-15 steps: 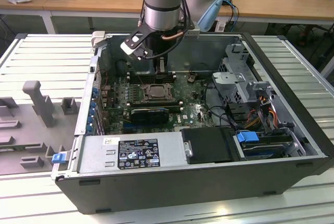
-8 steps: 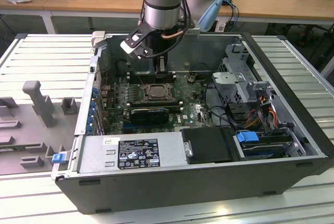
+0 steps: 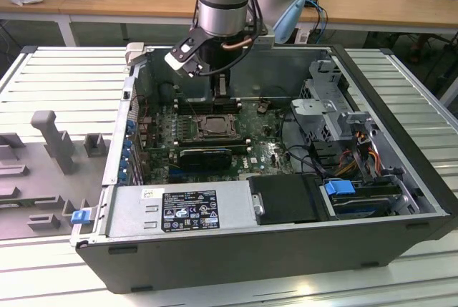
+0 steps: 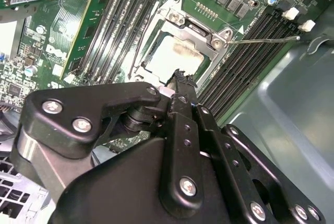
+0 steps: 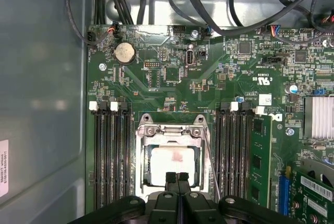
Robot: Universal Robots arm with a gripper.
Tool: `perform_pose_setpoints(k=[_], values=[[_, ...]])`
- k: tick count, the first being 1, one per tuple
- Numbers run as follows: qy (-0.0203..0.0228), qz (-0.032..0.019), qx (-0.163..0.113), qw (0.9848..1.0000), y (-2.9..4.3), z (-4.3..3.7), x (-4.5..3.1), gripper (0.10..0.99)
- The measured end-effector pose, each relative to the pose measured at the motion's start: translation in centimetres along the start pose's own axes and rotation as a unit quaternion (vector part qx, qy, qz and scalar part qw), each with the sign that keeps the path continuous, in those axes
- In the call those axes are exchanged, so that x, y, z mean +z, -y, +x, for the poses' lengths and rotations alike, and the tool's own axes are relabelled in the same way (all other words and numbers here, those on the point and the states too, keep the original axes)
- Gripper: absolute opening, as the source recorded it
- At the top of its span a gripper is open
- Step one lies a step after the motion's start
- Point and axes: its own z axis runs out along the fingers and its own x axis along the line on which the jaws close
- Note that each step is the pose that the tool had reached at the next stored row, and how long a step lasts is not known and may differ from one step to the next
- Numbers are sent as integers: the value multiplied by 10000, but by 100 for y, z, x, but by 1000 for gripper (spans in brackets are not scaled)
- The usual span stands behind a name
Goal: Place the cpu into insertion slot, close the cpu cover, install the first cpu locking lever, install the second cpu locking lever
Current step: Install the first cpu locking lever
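The cpu lies flat in the insertion slot, pale with a smudge at its middle. The silvery cpu cover is down around it, and the chip shows through its window. One thin wire locking lever sticks out from a socket corner over the black memory slots. Another wire lever runs along the opposite side of the frame. My gripper hangs just above the socket's edge, its black fingers shut together with nothing between them.
The green motherboard sits deep in an open computer case. Black memory slots flank the socket, one holding a module. Cables hang near the case wall. A power supply and drive bays border the board.
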Motion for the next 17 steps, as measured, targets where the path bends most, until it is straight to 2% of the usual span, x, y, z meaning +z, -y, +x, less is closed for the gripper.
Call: perform_pose_setpoints(k=[17], values=[[1, 0, 0, 10000, -1, 1, -56, 106]])
